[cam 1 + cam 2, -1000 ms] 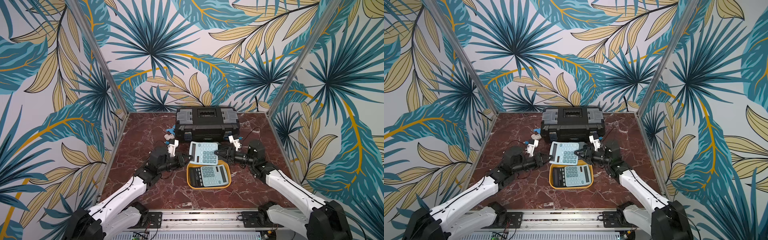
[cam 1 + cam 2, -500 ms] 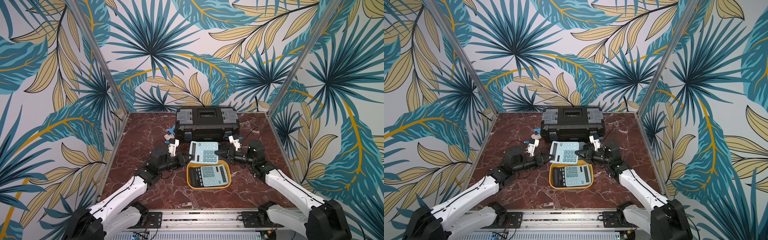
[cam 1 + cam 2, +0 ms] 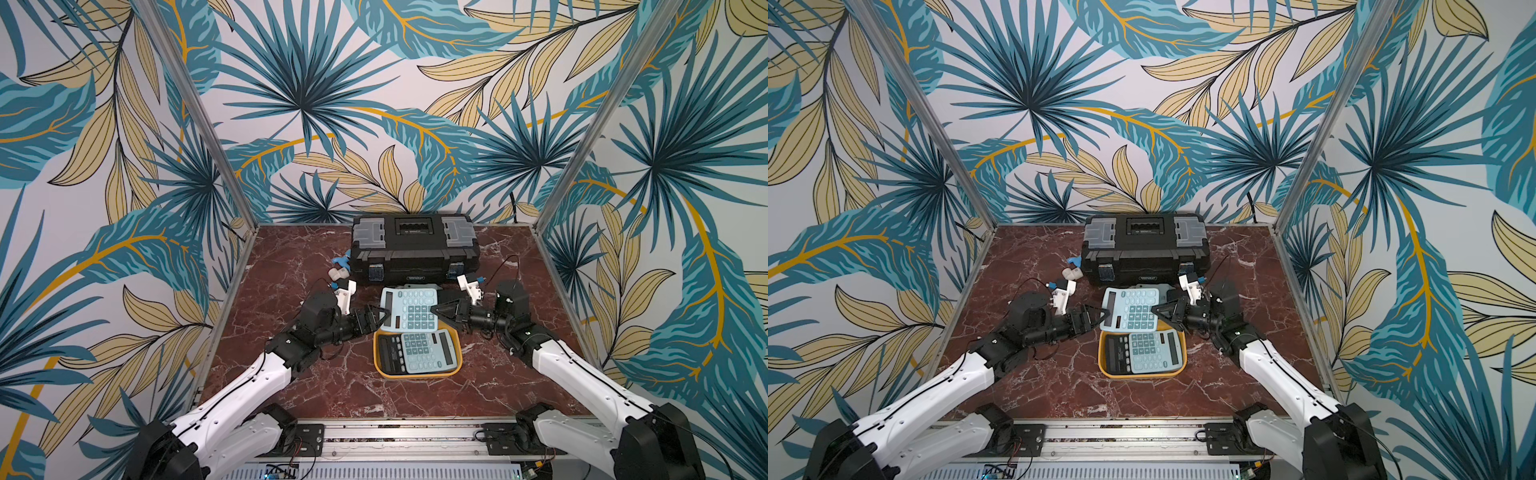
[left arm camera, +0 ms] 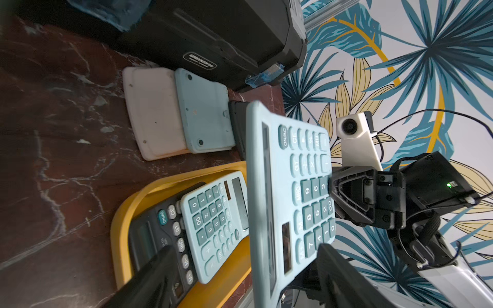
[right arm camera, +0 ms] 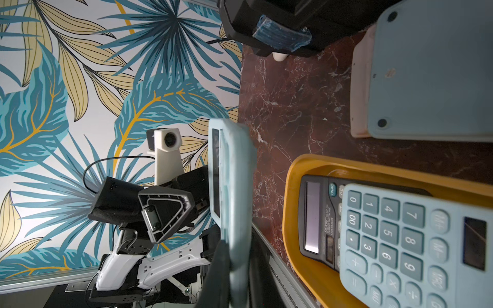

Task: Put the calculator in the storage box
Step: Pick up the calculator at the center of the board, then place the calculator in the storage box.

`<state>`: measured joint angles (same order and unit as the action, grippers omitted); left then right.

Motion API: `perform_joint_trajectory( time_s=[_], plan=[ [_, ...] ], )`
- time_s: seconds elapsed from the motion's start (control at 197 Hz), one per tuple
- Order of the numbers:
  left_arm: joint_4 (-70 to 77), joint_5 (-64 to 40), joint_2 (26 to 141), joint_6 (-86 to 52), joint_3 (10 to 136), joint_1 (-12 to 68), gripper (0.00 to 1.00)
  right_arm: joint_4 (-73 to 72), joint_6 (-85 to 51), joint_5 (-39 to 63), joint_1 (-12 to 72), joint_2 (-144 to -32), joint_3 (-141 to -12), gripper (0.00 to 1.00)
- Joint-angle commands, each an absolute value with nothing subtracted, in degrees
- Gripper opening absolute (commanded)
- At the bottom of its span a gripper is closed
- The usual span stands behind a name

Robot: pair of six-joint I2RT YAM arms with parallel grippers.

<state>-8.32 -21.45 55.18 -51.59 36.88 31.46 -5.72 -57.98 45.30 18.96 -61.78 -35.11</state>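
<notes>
**A:** Where is the light-blue calculator (image 3: 409, 309)?

**B:** Raised off the marble table (image 3: 332, 386), keys facing up, at the far side of the yellow storage box (image 3: 415, 375), not inside it.

**A:** Who has it?

**B:** The right gripper (image 3: 435, 309) is pinched tight on its right edge. The left gripper (image 3: 380, 315) is spread wide around the other edge. In the left wrist view 1 of its fingers (image 4: 149, 280) is well clear.

**A:** And the box?

**B:** It holds 2: a black calculator (image 3: 388, 353) with a second blue calculator (image 3: 424, 351) on top.

**A:** Behind?

**B:** The black toolbox (image 3: 413, 249). Before it lie a white face-down calculator (image 4: 152, 112) and a blue face-down calculator (image 4: 202, 109).
</notes>
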Motion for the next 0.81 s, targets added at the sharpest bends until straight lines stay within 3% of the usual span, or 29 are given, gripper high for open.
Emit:
perform_joint_trajectory(
  time_s=[0.0,0.229,0.808],
  plan=[
    [-18.81,-13.45,51.68,-45.46,40.94,31.48,1.00,-0.02,-53.44,46.10,18.30,-59.65,-35.80,0.02],
    [-23.82,-5.80,47.78,-43.33,40.46,31.49,1.00,1.96,-50.92,48.08,18.13,-61.94,-34.28,0.02],
    [-21.98,-5.97,48.83,-43.22,38.58,31.50,1.00,-2.26,-48.84,48.87,18.46,-72.70,-33.24,0.02]
  ],
)
